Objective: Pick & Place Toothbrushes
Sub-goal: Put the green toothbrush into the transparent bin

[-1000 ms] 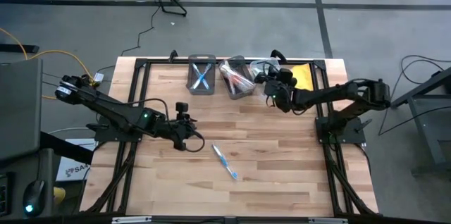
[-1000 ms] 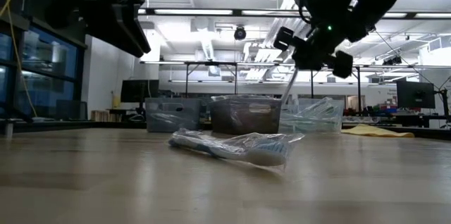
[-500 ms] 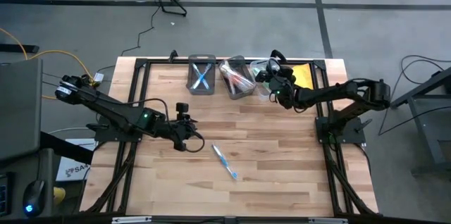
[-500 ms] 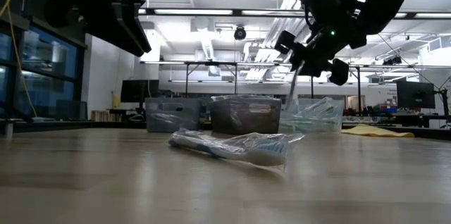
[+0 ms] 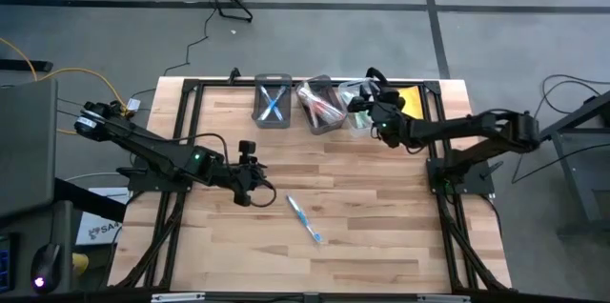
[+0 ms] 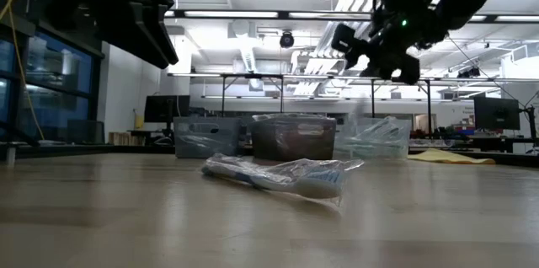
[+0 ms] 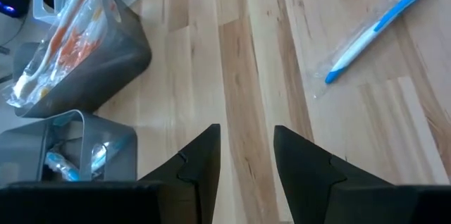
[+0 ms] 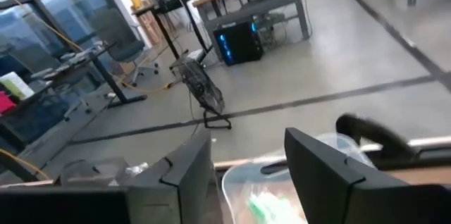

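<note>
Butcher-block table point(image 5: 381, 208), pale wood strips running left-right, black frame rails at the edges. Three small bins in a row at the far edge: left bin point(image 5: 273, 101), grey plastic, holds blue-handled brushes; middle bin point(image 5: 320, 105), darker grey w/ rounded corners, holds orange-red ones in crinkled clear wrap; clear bin point(image 5: 355, 103) on the right holds green ones (contents only partly visible).

One loose toothbrush point(image 5: 305, 218) lies flat near table centre, thin blue-and-white stick sealed in a clear wrapper; long axis diagonal, from far-left to near-right. Which end carries the bristles can't be told for sure.

Left gripper point(image 5: 250, 189) hangs above bare wood just left of that brush; fingers point(image 7: 204, 164) apart, nothing between them.

Right gripper point(image 5: 374, 111) sits over the clear bin, approx. at its rim; fingers point(image 8: 317, 168) spread w/ nothing held. Yellow flat object point(image 5: 410, 103) lies beside it at the far-right corner.
</note>
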`<control>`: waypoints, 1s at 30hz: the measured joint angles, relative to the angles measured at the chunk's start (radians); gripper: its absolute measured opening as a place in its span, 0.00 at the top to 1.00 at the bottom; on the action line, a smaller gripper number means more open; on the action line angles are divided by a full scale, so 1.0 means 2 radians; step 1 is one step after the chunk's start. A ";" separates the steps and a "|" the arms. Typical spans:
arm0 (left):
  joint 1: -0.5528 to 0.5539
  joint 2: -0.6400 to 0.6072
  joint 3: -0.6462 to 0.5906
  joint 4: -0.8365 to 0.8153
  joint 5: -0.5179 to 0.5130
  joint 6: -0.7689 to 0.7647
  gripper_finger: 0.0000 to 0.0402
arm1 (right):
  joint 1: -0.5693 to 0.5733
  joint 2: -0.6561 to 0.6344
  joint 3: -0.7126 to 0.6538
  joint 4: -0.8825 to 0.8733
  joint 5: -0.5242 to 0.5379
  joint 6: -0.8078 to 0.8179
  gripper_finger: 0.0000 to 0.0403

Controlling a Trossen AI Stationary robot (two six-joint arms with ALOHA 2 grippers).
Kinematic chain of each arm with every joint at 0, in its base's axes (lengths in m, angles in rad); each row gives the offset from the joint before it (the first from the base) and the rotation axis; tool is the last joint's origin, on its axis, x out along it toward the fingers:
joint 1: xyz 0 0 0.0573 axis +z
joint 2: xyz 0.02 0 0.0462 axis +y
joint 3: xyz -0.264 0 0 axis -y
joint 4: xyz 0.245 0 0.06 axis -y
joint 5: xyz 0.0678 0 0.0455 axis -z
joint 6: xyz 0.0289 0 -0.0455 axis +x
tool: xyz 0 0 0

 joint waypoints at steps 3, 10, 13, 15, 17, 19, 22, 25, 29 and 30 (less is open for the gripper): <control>0.000 0.000 0.000 0.000 0.000 0.000 0.68 | 0.004 -0.026 0.000 -0.020 0.013 -0.027 0.56; 0.000 0.000 0.000 0.000 0.003 -0.005 0.68 | 0.004 -0.079 0.000 -0.103 -0.029 -0.049 0.56; 0.000 0.000 0.000 0.001 0.003 -0.005 0.68 | 0.004 -0.087 0.001 -0.116 -0.129 -0.057 0.56; 0.000 0.000 0.000 0.001 0.003 -0.005 0.68 | 0.004 -0.086 0.000 -0.137 -0.179 -0.070 0.56; 0.000 0.000 0.000 0.002 0.003 -0.005 0.68 | 0.008 -0.082 0.000 -0.157 -0.214 -0.088 0.56; 0.000 0.000 0.000 0.002 0.003 -0.005 0.68 | 0.016 -0.078 0.000 -0.185 -0.228 -0.104 0.56; 0.000 0.000 0.000 0.001 0.003 -0.005 0.68 | 0.039 -0.074 0.000 -0.208 -0.230 -0.122 0.56; 0.000 0.000 0.000 0.000 0.003 -0.005 0.68 | 0.068 -0.079 0.000 -0.208 -0.223 -0.123 0.56; 0.000 0.000 0.000 -0.002 0.003 -0.005 0.68 | 0.118 -0.092 0.000 -0.221 -0.196 -0.112 0.56; 0.000 0.000 0.000 -0.001 0.003 -0.006 0.68 | 0.130 -0.092 0.000 -0.227 -0.190 -0.111 0.56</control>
